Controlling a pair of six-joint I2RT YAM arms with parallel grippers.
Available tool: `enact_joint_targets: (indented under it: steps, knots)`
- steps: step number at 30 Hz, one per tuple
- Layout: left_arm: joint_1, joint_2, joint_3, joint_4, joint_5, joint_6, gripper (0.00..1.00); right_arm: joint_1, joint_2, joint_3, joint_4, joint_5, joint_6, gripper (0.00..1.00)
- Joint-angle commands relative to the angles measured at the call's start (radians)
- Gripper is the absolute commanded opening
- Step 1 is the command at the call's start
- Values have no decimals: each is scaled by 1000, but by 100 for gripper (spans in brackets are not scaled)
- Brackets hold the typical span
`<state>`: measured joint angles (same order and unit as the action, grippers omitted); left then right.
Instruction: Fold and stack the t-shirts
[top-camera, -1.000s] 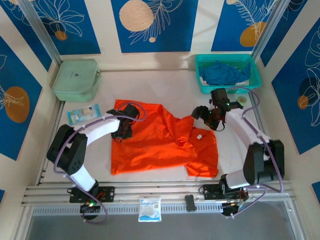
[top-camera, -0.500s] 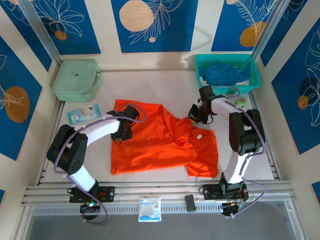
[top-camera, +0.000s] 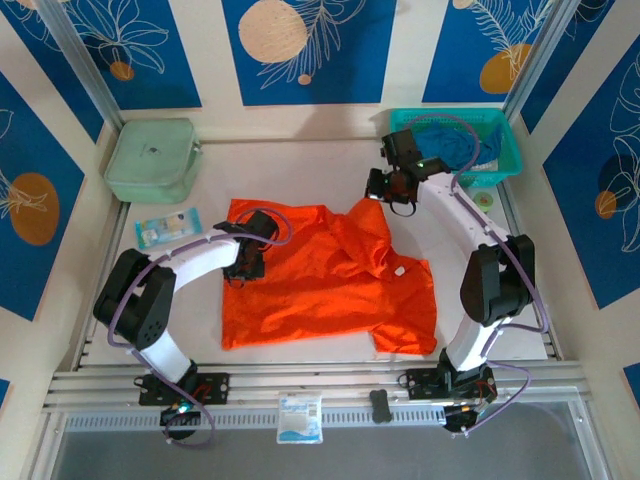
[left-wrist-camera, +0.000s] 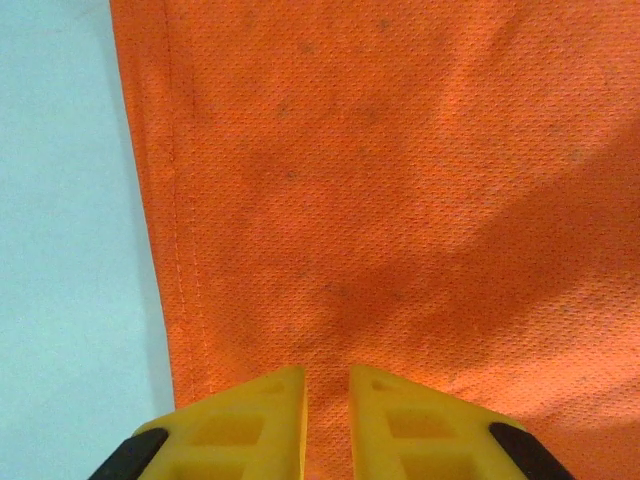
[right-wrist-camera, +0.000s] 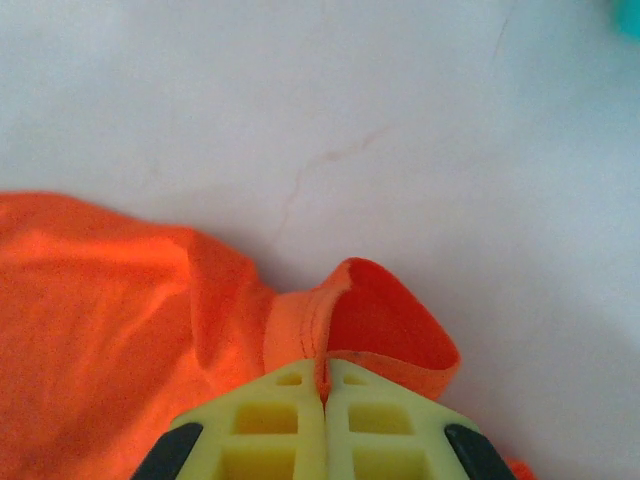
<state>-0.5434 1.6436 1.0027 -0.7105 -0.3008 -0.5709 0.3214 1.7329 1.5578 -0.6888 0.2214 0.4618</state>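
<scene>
Once gripped: the orange t-shirt (top-camera: 310, 290) held at one edge

From above, the orange t-shirt lies spread over the middle of the table (top-camera: 300, 165). It is mostly flat, with its far right part pulled to a peak toward the back. The right gripper (right-wrist-camera: 322, 375) sits at that peak, near the front left corner of the teal basket (top-camera: 510, 148). Its wrist view shows the two yellow fingers (right-wrist-camera: 270, 420) pressed together with no gap and a small curled fold of orange cloth clamped at their tips. The rest of the shirt trails off to the left of that view, and bare table lies beyond the fold.

The left gripper (left-wrist-camera: 328, 385) is at the shirt's left edge, about halfway along it, with the arm reaching in from the left. From its wrist camera the fingers stand close, with only a thin slit between them. Orange cloth shows in that slit, but the gripper is part open over the fabric just beside the stitched hem, not gripping it. The hem runs up the left of that view, with pale table beyond it.

The dark blue t-shirt (top-camera: 450, 145) lies crumpled inside the teal basket at the far right — just behind the right gripper and well apart from the left one.
</scene>
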Motion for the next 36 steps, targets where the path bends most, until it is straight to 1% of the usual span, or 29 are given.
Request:
enact_joint_targets:
  steps: [1,5,8,11,14,15,17,19,20,22,25,27,30,32,36]
  knots:
    - [10,-17,-16,0,14,-14,19,-2,34,81,-6,174,-160,0]
    - [10,-20,-21,0,14,-16,19,1,124,175,114,309,-322,0]
    - [10,-17,-24,2,14,-17,19,1,213,247,216,358,-424,0]
    - [10,-7,-24,2,17,-18,20,2,310,303,318,381,-505,0]
    - [10,3,-23,5,19,-17,20,6,426,378,383,434,-549,0]
    - [10,7,-21,6,21,-17,19,5,465,415,371,440,-553,10]
    - [10,9,-22,4,20,-17,19,8,537,497,327,461,-549,41]
    - [10,9,-21,-1,14,-16,19,16,562,535,312,483,-540,57]
    - [10,8,-20,-4,9,-16,19,19,561,538,310,489,-533,61]
    - [10,9,-15,-14,-7,-14,19,27,537,525,295,487,-502,66]
    - [10,9,0,-41,-40,-20,20,37,463,465,290,476,-455,69]
    - [10,6,12,-62,-63,-28,22,47,406,418,275,472,-427,69]
    - [18,0,32,-84,-98,-34,31,68,309,319,253,475,-392,68]
    - [36,0,50,-86,-100,-27,35,80,244,251,215,476,-348,67]
    - [90,8,112,-78,-83,8,37,98,95,90,122,446,-204,63]
